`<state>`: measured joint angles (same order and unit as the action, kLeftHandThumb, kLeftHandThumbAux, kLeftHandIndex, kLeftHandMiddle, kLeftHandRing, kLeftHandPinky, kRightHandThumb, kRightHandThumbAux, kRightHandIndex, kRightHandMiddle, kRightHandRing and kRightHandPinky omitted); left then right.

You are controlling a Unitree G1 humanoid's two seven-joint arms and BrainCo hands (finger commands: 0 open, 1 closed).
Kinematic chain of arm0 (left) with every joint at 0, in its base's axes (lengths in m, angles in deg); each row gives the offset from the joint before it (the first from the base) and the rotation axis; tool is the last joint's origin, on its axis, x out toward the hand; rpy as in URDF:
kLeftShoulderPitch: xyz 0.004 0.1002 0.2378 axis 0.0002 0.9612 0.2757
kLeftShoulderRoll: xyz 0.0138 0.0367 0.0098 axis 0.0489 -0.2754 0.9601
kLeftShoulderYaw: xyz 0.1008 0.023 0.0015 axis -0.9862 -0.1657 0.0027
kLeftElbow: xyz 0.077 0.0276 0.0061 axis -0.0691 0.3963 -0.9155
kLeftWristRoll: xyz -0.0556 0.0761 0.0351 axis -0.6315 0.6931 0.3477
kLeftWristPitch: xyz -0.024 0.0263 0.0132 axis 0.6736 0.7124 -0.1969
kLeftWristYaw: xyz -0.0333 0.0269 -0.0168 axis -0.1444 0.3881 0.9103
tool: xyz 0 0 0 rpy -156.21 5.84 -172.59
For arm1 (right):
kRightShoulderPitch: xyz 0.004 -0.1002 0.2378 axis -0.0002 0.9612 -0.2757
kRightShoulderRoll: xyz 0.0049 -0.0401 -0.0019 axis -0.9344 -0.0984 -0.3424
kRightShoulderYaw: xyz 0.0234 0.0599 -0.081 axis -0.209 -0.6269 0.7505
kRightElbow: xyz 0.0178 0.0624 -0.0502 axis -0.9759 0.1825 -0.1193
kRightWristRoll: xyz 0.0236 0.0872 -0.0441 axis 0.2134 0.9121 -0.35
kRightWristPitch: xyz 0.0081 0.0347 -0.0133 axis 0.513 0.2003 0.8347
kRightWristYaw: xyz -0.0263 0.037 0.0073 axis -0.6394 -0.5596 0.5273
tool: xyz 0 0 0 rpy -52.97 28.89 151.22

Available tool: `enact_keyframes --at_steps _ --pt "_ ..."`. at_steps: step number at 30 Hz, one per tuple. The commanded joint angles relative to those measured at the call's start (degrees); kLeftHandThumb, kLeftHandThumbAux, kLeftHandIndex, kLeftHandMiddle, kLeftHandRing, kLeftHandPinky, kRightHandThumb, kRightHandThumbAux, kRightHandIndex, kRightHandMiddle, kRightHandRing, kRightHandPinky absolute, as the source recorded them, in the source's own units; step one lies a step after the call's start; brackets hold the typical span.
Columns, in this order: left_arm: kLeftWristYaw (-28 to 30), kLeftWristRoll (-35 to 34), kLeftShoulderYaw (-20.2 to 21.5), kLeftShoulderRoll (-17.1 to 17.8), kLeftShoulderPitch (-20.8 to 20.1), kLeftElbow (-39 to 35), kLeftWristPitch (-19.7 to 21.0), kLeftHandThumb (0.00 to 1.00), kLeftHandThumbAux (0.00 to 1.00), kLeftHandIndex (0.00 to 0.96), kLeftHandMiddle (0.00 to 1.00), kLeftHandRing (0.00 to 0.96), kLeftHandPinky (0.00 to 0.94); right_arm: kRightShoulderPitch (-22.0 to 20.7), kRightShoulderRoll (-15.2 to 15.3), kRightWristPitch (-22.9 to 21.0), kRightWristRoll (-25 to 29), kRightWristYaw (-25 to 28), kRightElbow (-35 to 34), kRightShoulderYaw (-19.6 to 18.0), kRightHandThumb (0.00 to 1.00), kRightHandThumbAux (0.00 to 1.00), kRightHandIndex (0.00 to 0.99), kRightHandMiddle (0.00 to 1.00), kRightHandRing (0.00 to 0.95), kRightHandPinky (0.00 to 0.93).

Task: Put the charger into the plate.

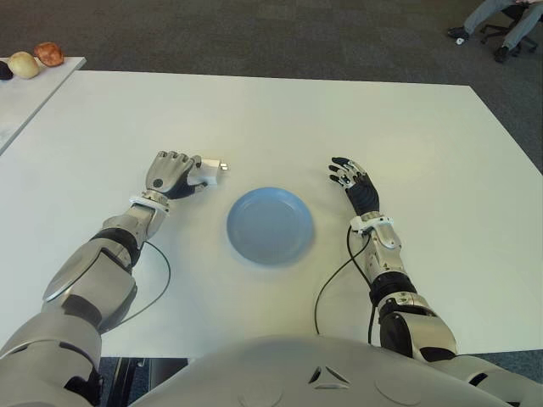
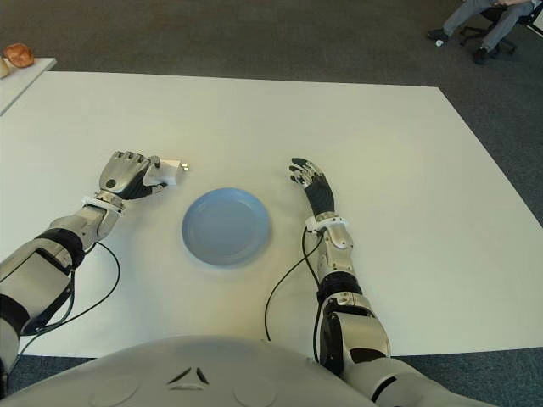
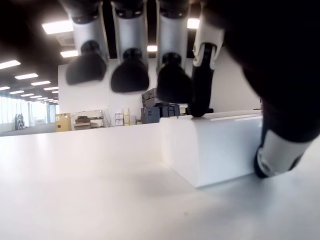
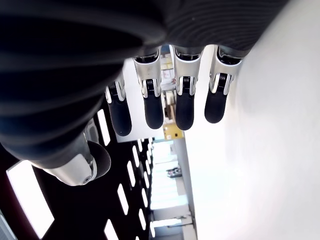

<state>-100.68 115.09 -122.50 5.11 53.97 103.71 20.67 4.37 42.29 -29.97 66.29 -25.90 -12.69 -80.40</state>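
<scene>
Charger (image 1: pixel 209 170): a small white block lying on the white table (image 1: pixel 280 119), to the left of the blue plate (image 1: pixel 270 225), near it but not touching.
Left hand (image 1: pixel 172 174): curled around the charger; one finger (image 3: pixel 200 75) on top, thumb against its side.
Right hand (image 1: pixel 354 184): to the right of the plate, fingers relaxed, holding nothing.
Handling: probably light, rigid and smooth, so it may slip.
Best hold: across the flat sides of the body, away from the prongs.

A wide white rectangular table (image 1: pixel 280 119) carries a round light-blue plate (image 1: pixel 270 225) and a small white boxy charger (image 1: pixel 208 170).
</scene>
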Motion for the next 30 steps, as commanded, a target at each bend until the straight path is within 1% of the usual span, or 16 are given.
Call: enact_keyframes --at_steps 1,8,17,30 --pt "-1.09 1.21 -0.78 -0.72 1.52 0.90 0.32 0.720 0.700 0.443 0.845 0.839 0.840 4.01 -0.66 -3.70 0.14 -0.43 2.48 0.08 0.058 0.601 0.221 0.208 0.187 0.217" --pt "-2.34 0.97 -0.64 -1.03 1.76 1.05 -0.31 0.715 0.700 0.442 0.848 0.846 0.815 3.99 -0.58 -3.71 0.20 -0.22 2.62 0.06 0.068 0.604 0.224 0.209 0.190 0.223" --pt "-3.15 1.65 -1.44 -1.22 1.75 1.09 -0.44 0.712 0.699 0.442 0.844 0.835 0.795 3.85 -0.49 -3.92 0.35 -0.05 3.01 -0.07 0.097 0.599 0.241 0.223 0.203 0.234" --pt "-5.56 2.63 -2.80 -1.11 0.86 0.64 -2.17 0.711 0.699 0.442 0.848 0.837 0.823 3.13 -0.33 -4.09 0.14 -0.30 4.11 -0.07 0.113 0.590 0.228 0.225 0.201 0.227"
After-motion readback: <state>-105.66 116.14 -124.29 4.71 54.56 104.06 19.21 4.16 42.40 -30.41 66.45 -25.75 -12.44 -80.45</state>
